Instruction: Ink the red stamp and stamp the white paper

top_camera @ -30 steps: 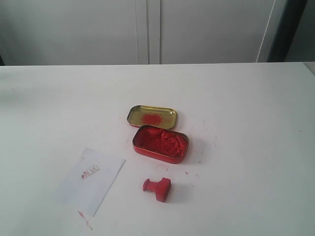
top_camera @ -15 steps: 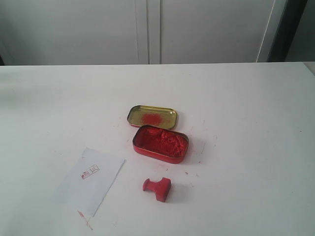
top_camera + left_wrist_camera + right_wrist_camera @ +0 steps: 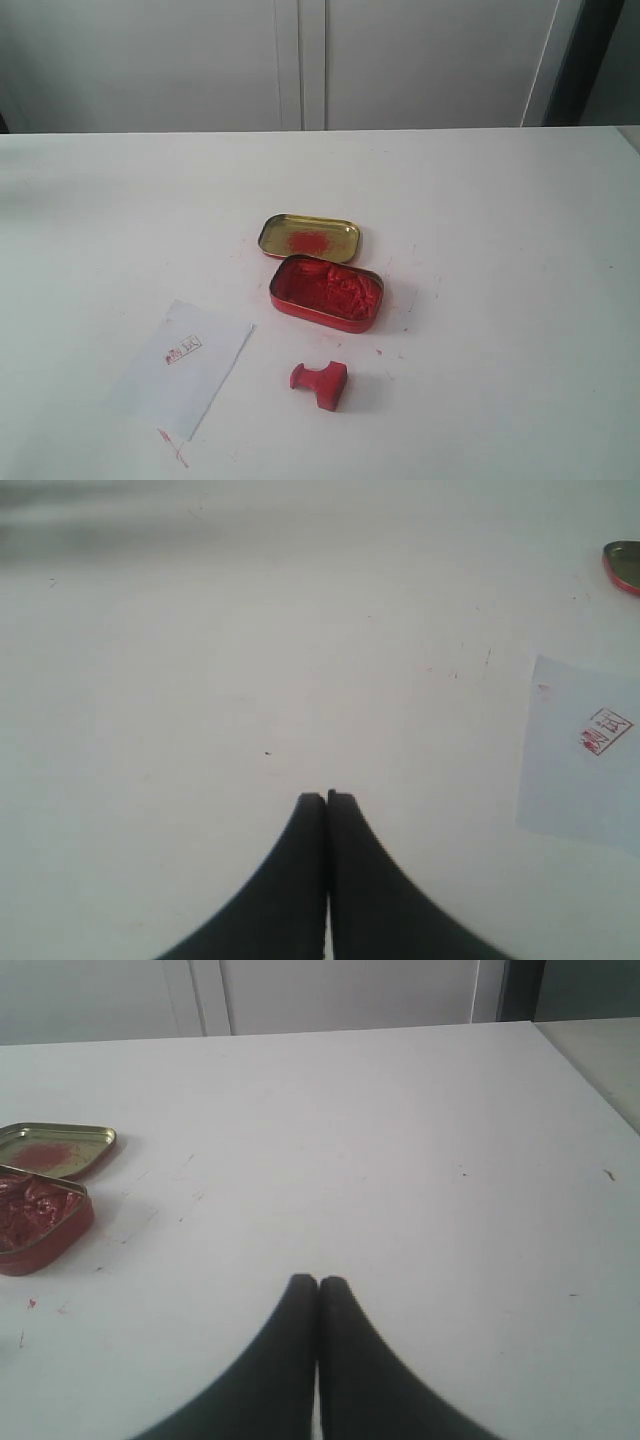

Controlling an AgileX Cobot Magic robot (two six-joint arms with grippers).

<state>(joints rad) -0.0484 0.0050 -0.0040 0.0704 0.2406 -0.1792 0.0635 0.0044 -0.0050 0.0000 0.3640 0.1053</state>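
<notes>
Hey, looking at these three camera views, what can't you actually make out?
Red stamp: exterior view, lies on its side, printing face turned away; absent from both wrist views.
White paper: left wrist view, cut off by the frame edge; its imprint is too small to read in the exterior view.
Red tin: right wrist view, cut off by the frame edge.
Left gripper and right gripper: outside the exterior view.

Right gripper (image 3: 318, 1282): black, jaws pressed together, foreground centre of frame, over a bare white table (image 3: 400, 1140). Open red tin (image 3: 40, 1222) of lumpy red paste, cut off by the frame edge. Gold-coloured lid (image 3: 55, 1147), red-smeared, just beyond the tin; pale cabinet doors (image 3: 330, 990) behind.
</notes>
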